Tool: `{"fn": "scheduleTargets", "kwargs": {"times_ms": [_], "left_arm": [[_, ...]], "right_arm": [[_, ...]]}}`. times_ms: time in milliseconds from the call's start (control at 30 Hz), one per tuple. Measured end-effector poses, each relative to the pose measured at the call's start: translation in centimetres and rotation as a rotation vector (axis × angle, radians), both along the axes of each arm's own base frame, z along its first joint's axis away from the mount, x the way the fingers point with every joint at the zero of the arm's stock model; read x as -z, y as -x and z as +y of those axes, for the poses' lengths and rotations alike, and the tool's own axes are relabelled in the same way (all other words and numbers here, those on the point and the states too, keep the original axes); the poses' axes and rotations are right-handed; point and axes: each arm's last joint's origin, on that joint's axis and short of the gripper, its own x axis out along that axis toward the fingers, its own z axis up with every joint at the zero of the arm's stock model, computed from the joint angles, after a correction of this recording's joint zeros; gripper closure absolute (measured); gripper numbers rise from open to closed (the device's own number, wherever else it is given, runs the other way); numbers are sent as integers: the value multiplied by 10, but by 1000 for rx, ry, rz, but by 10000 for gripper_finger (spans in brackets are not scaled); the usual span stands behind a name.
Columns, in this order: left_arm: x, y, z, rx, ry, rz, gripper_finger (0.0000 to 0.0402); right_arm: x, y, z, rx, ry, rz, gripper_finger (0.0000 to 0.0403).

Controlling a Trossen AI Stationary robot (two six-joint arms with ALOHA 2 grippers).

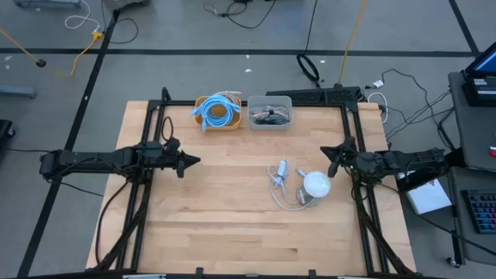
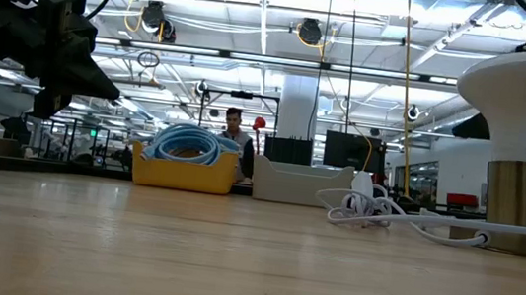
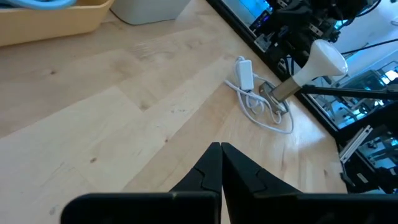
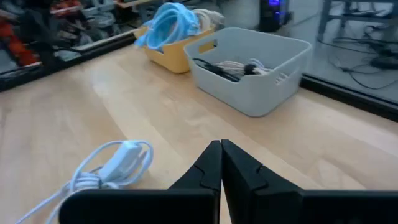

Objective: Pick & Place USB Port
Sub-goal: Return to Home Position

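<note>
The USB port point(image 1: 281, 167) is a small white block on a looped white cord point(image 1: 285, 195). It lies flat on the wooden table right of centre, and also shows in the left wrist view point(image 3: 245, 73) and the right wrist view point(image 4: 121, 158). My left gripper point(image 1: 194, 161) hovers shut over the table's left half, pointing toward the right, well away from the port point(image 3: 221, 146). My right gripper point(image 1: 325, 152) hovers shut near the right edge, just beyond the cord, with nothing between its fingers point(image 4: 221, 144).
A white mushroom-shaped lamp point(image 1: 316, 184) on a metal stem stands on the cord's right side. At the far edge are a yellow bin point(image 1: 217, 113) with a blue cable and a grey bin point(image 1: 270, 111) with dark cables. Bare wood fills the centre and near side.
</note>
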Motion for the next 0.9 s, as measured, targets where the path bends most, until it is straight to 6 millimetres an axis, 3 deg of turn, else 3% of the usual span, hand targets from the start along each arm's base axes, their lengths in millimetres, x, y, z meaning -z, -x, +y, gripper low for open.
{"fn": "scheduleTargets", "kwargs": {"times_ms": [167,433,633,900], "left_arm": [[3,1,0,4,-7,39,399],[29,17,0,-102,75,340,400],[27,18,4,-211,1,344,400],[28,18,1,-137,20,361,396]], "right_arm": [[0,-1,0,14,-4,-1,403],[2,0,0,26,-31,0,403],[1,0,0,28,-30,-2,403],[2,0,0,31,-39,-7,403]]}}
